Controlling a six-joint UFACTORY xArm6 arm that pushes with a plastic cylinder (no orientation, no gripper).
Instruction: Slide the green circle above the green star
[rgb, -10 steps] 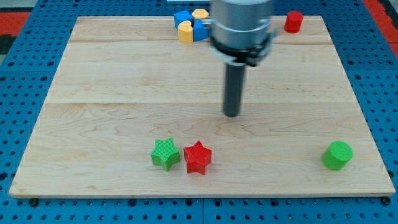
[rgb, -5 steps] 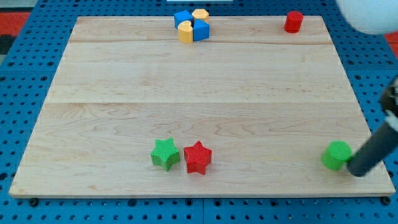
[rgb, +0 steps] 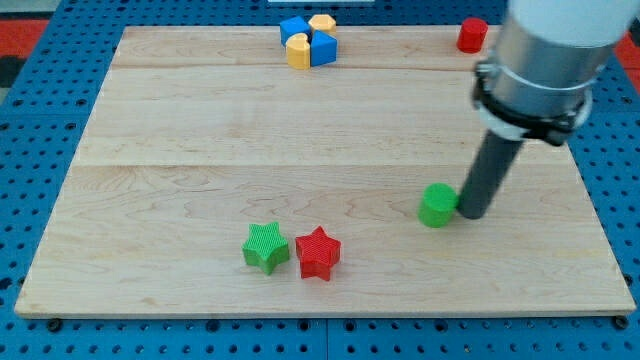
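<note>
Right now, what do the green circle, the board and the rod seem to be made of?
Green circle: probably matte plastic, finely ribbed like the green star. Board: light wood with visible grain and plank seams. My tip, touching the circle's right: dark, smooth, material unclear.

Arm housing (rgb: 555, 50) cut by view's top – red block (rgb: 471, 35) fully in view, a cylinder.
</note>
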